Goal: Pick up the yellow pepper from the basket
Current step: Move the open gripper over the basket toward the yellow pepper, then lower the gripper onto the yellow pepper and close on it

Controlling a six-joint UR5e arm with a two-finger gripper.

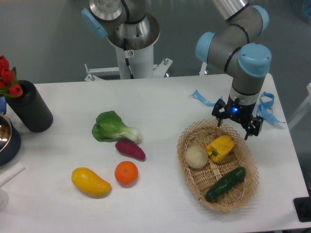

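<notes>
The yellow pepper (221, 146) lies in the upper middle of the woven wicker basket (189, 178) at the right of the table. A pale round onion (196, 156) lies left of it and a dark green cucumber (225, 184) lies below it in the basket. My gripper (235, 128) hangs over the basket's far rim, just above and to the right of the pepper. Its fingers (219, 120) are spread apart and hold nothing.
On the table's left half lie a green bok choy (113, 126), a purple sweet potato (130, 150), an orange (126, 173) and a yellow mango (91, 182). A black cylinder (29, 107) with red flowers and a dark bowl (6, 138) stand at the left edge. Blue ribbon (267, 108) lies behind the basket.
</notes>
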